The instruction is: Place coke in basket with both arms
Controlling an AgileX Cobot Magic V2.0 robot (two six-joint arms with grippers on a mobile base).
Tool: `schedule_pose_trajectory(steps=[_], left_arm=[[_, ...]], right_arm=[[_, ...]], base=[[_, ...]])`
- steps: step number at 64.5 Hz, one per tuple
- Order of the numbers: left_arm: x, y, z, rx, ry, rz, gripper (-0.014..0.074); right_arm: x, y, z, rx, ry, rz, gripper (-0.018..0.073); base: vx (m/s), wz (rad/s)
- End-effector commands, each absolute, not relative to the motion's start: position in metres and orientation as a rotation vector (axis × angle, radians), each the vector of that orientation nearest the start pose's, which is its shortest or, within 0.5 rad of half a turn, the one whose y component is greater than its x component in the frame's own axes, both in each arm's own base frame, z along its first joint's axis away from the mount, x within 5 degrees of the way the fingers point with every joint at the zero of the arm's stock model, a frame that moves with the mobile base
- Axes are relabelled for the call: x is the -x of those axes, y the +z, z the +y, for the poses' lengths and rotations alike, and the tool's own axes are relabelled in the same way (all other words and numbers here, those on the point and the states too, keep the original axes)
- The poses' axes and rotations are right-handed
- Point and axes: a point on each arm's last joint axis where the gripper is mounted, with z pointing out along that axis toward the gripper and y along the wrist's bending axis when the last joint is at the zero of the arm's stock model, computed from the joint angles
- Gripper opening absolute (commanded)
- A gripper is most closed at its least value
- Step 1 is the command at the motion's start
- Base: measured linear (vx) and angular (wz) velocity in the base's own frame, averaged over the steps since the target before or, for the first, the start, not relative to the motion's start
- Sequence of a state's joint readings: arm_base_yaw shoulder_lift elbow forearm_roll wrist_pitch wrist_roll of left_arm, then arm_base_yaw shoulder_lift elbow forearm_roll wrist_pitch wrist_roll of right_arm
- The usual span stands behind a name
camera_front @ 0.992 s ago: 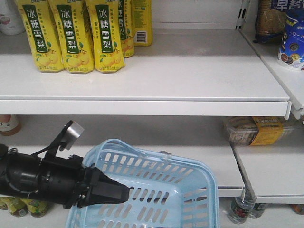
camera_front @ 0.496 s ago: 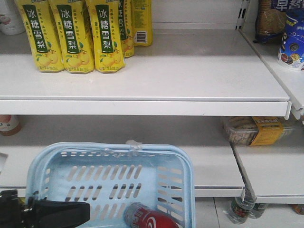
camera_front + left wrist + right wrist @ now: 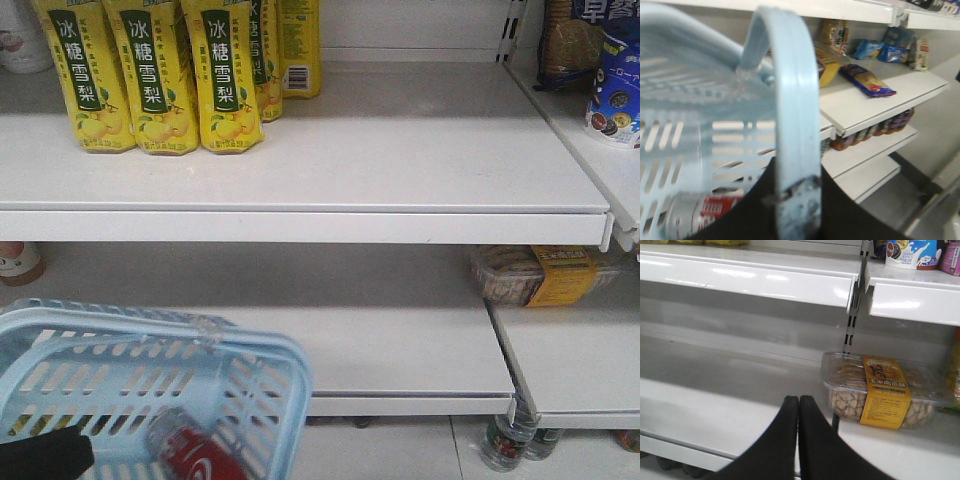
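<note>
The light blue basket (image 3: 140, 375) is seen at the lower left of the front view, tilted, in front of the lower shelf (image 3: 400, 350). The coke (image 3: 195, 455) is recorded lying on its side on the basket floor, base toward the upper left, white script visible on the red body. In the left wrist view the same bottle (image 3: 700, 212) is glimpsed in front of the slotted wall, blurred. The left end effector (image 3: 790, 200) is noted clenched on the basket rim (image 3: 795, 150), its black fingers on either side of the scuffed plastic edge; in the front view only a black tip (image 3: 45, 455) is visible at the bottom left, and it is probably part of this same arm. The right end effector (image 3: 799, 412) is seen with its two black fingers pressed together, nothing between them, held in front of a white shelf and well apart from the basket. A clear box of biscuits with a yellow label (image 3: 882, 392) is observed just beyond it on the shelf. Yellow drink bottles (image 3: 150, 75) are logged standing upright on the upper shelf (image 3: 400, 150).
</note>
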State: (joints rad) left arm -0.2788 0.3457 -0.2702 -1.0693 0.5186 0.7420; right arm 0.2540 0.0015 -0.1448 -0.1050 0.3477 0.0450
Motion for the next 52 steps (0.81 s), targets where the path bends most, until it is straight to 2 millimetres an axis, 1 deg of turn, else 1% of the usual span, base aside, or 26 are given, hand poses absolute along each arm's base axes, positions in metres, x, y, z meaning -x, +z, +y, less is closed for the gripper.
schedule_pose_trajectory(steps=[1,17,31,37,43,52], left_arm=[[-0.067,0.276,-0.051,-0.232,-0.723,1.750,-0.0006],[-0.074,0.275,-0.038,-0.159,-0.548,1.742,-0.0006],[-0.078,0.280,-0.028,-0.165,-0.360,1.670,-0.0006],[-0.080,0.280,-0.023,-0.152,-0.279,1.669,-0.0006],[-0.082,0.275,-0.019,-0.125,-0.216,1.678,-0.0006],[-0.084,0.258,-0.013,-0.059,-0.176,1.678,-0.0006]], right_arm=[[-0.046,0.245,0.009,0.229,0.119,1.583,-0.0010],[-0.046,0.245,0.009,0.229,0.118,1.591,-0.0010],[-0.046,0.245,0.009,0.229,0.118,1.591,-0.0010],[-0.046,0.245,0.009,0.229,0.118,1.591,-0.0010],[-0.046,0.245,0.009,0.229,0.118,1.591,-0.0010],[-0.046,0.245,0.009,0.229,0.118,1.591,-0.0010]], base=[[0.00,0.00],[0.00,0.00],[0.00,0.00],[0.00,0.00],[0.00,0.00],[0.00,0.00]])
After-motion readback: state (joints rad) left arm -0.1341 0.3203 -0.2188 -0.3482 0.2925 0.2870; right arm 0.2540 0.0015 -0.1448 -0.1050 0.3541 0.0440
